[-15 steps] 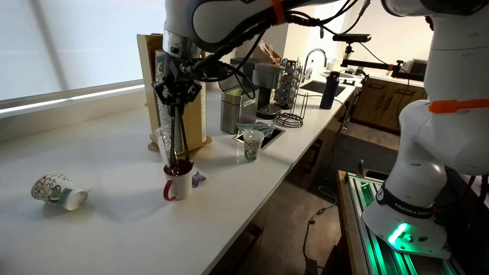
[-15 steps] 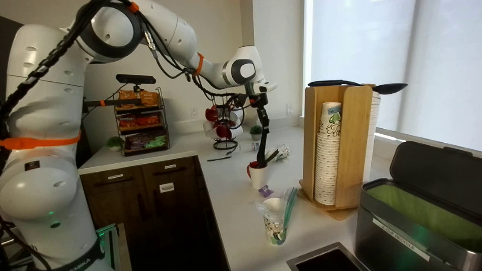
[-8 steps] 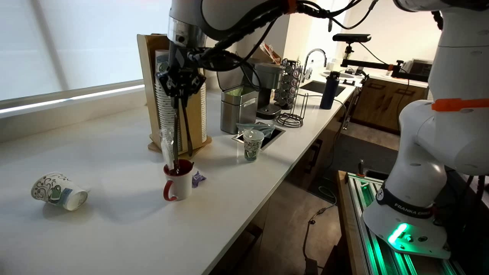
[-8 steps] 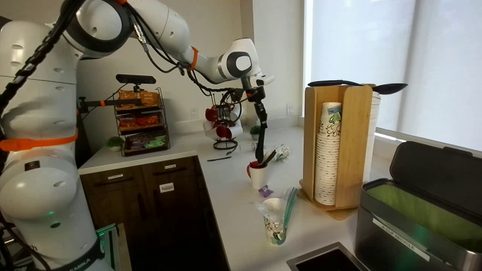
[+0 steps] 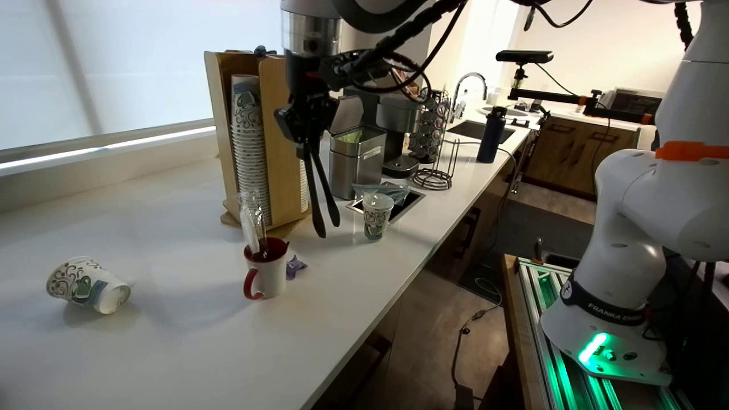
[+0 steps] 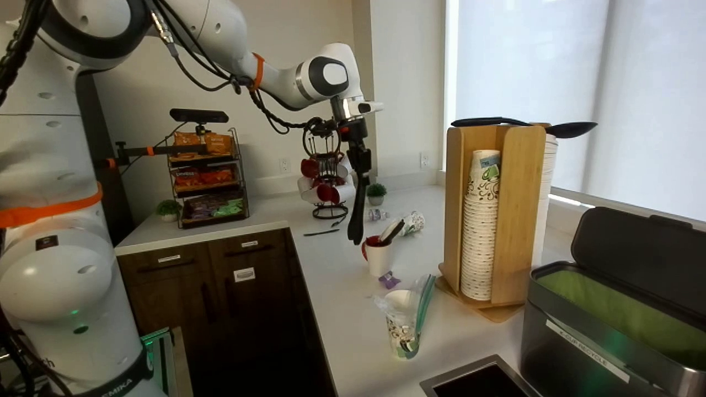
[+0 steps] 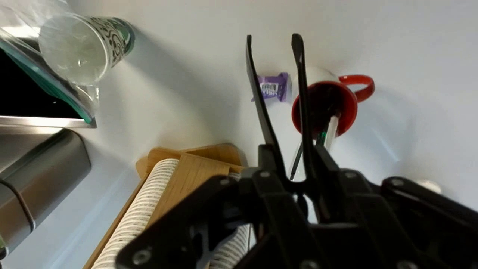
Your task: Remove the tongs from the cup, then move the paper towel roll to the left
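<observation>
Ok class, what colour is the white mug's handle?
Red; the mug's handle shows best in the wrist view.

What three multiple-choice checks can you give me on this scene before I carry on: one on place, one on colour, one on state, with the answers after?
1. Where are the long black tongs?
A) Out of the mug, above the counter
B) Standing in the mug
C) Flat on the counter

2. What colour is the mug's inside?
A) Blue
B) Green
C) Red

3. How is the wire towel stand placed?
A) Lying on its side
B) Upright on the counter
C) Upside down

Answers:
1 A: they hang from the gripper, clear of the mug, in an exterior view.
2 C: the wrist view looks down into a red interior.
3 B: its wires rise upright from the counter in an exterior view.
</observation>
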### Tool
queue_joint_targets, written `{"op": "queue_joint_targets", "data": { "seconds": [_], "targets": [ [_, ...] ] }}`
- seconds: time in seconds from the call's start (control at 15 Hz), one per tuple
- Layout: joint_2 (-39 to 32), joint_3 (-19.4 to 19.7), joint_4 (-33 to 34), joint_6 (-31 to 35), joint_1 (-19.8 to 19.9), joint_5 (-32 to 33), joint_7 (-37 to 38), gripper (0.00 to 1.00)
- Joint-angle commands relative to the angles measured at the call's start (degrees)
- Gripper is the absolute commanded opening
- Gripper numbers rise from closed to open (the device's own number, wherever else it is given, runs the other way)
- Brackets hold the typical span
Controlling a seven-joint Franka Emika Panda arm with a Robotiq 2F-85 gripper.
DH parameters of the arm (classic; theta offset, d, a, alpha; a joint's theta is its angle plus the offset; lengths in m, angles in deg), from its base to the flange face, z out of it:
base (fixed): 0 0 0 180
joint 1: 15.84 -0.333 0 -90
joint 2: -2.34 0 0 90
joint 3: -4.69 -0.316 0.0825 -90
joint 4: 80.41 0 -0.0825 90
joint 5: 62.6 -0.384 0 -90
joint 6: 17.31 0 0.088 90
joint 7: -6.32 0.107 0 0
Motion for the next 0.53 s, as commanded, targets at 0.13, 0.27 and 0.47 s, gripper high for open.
{"op": "queue_joint_targets", "data": {
  "seconds": [0.13,0.27,0.47],
  "targets": [
    [-1.5,-4.6,0.0,-8.2,-1.2,0.4,-8.7,0.07],
    [-3.5,-5.8,1.3,-8.8,-1.6,0.2,-13.3,0.07],
    [-6.7,-6.5,4.3,-8.5,-1.5,-3.6,-21.8,0.07]
  ]
}}
